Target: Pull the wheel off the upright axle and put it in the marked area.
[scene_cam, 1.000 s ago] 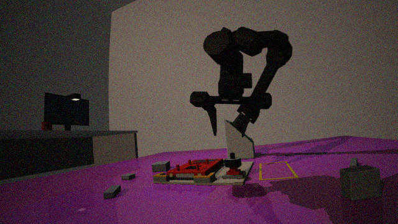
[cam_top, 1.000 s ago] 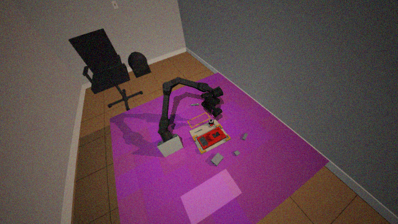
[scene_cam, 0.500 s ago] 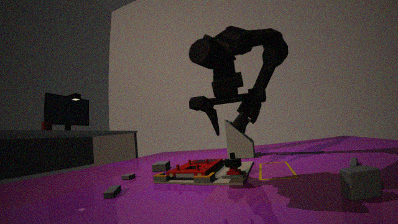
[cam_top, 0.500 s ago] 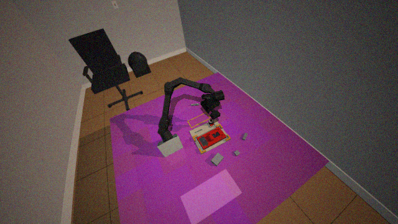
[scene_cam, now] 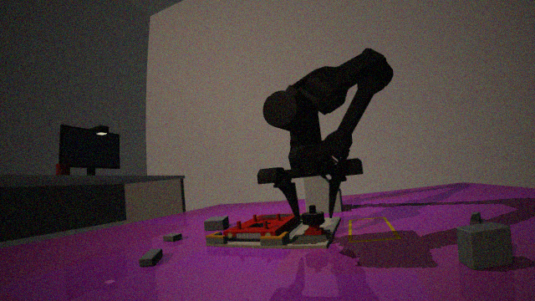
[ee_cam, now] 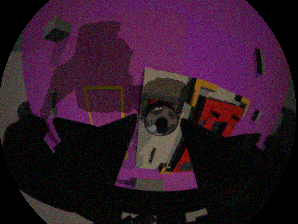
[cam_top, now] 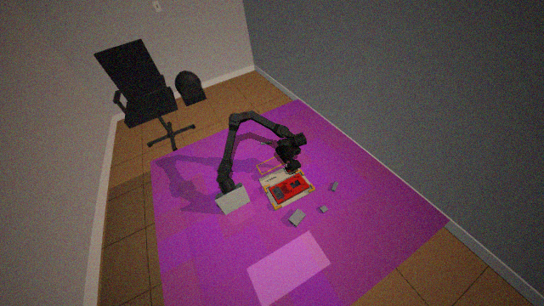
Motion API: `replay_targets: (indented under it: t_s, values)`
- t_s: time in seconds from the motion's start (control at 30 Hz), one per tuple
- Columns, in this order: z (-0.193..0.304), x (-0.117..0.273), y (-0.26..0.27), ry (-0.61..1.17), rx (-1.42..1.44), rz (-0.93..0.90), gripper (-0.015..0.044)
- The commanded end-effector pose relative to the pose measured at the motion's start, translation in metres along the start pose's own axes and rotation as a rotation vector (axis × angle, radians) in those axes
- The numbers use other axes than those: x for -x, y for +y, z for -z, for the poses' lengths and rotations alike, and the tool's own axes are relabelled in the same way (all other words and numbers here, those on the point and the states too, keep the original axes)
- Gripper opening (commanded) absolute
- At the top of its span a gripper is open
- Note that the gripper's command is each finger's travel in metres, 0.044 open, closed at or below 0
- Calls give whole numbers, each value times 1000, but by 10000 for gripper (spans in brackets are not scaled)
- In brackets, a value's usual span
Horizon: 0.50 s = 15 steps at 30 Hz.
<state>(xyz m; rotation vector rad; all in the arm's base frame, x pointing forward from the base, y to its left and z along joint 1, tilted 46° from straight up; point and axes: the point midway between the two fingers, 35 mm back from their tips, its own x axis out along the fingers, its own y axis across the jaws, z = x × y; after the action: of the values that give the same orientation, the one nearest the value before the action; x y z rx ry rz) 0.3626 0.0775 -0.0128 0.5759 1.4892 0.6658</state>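
The dark wheel [scene_cam: 313,218] [ee_cam: 171,118] sits on the upright axle [scene_cam: 312,208], whose tip sticks up above it. The axle stands on a red foot at the end of the pale board [scene_cam: 335,225] [ee_cam: 149,137]. My gripper [cam_top: 292,168] [scene_cam: 314,217] [ee_cam: 159,119] points down with its fingers apart, one on each side of the wheel. A gap shows between each fingertip and the wheel. In the top view the gripper mostly hides the wheel. The marked area, a yellow outline [cam_top: 268,161] [scene_cam: 349,231] [ee_cam: 103,87], lies beside the board.
A red tray-like part [cam_top: 289,189] [scene_cam: 257,227] [ee_cam: 217,112] sits on the same board, close beside one finger. Grey blocks [cam_top: 297,218] [scene_cam: 216,223] [ee_cam: 259,61] lie beyond it. A grey cube [scene_cam: 485,247] [ee_cam: 57,29] stands past the marked area.
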Motion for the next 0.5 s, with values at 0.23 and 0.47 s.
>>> replay_targets:
  t_s: [0.23,0.47]
  values:
    - [0,1,0,-2,1,0,175]
    - [0,2,0,-2,1,0,30]
